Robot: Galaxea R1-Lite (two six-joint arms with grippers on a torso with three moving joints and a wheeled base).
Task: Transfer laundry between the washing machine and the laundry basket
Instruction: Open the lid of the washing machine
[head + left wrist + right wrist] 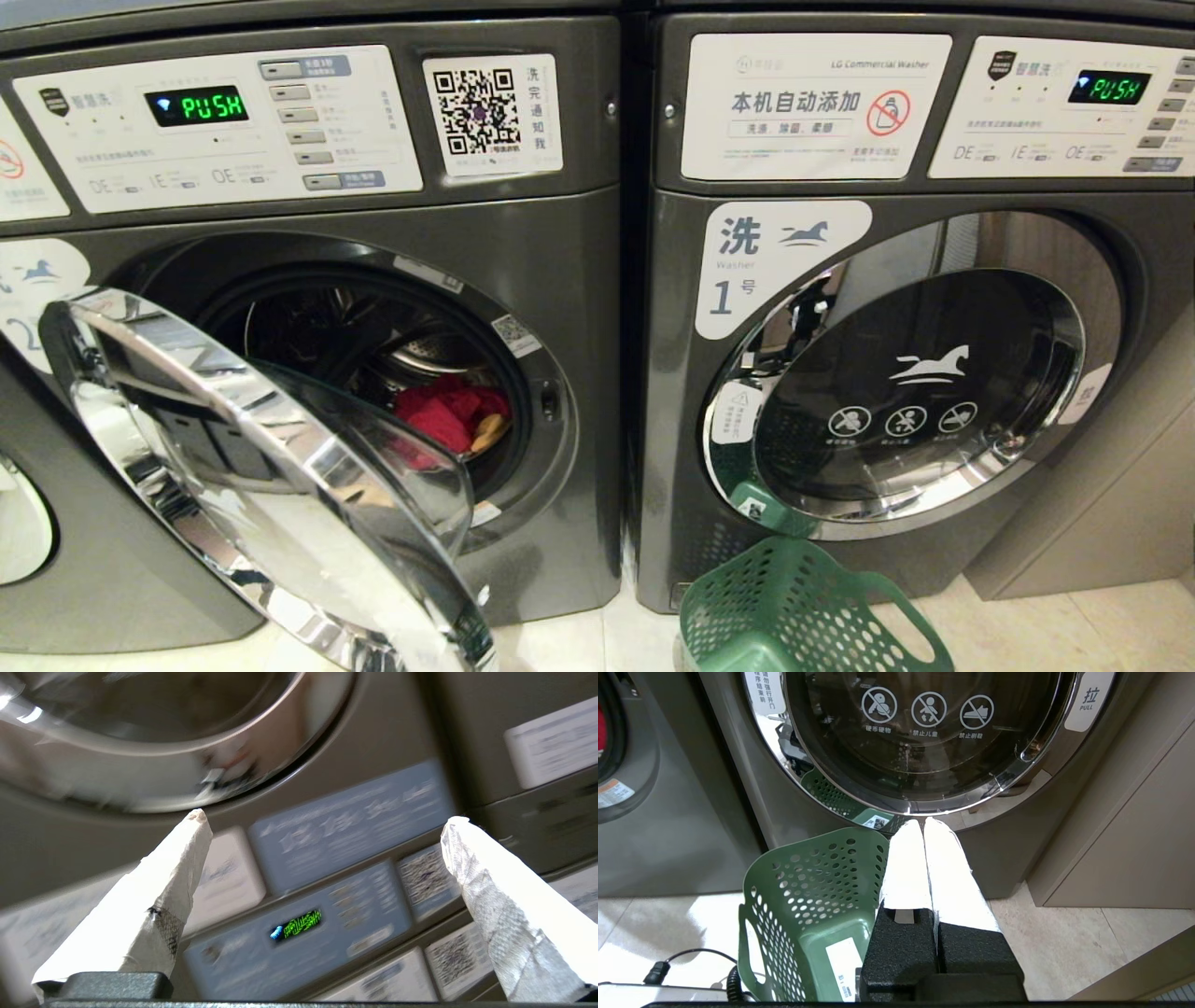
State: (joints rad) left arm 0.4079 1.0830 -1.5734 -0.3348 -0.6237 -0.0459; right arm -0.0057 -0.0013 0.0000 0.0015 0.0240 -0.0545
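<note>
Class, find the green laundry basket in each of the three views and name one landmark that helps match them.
Head view: green laundry basket at the bottom edge, on the floor before the closed right-hand washer door.
Left wrist view: not in it.
Right wrist view: lower left, beside the shut right gripper.
Shared landmark: that door's three round warning icons.

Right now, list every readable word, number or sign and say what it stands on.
"PUSH": display of the open washer.
"PUSH": display of the closed washer.
"LG Commercial Washer", "本机自动添加": white sticker on the closed washer.
"洗", "Washer", "1号": label beside its door.
"拉 PULL": door tag.
"洗完通知我": QR sticker.
Three crossed-out prohibition signs: closed door glass.
Button captions and the left wrist view's panels: too blurred to read.
</note>
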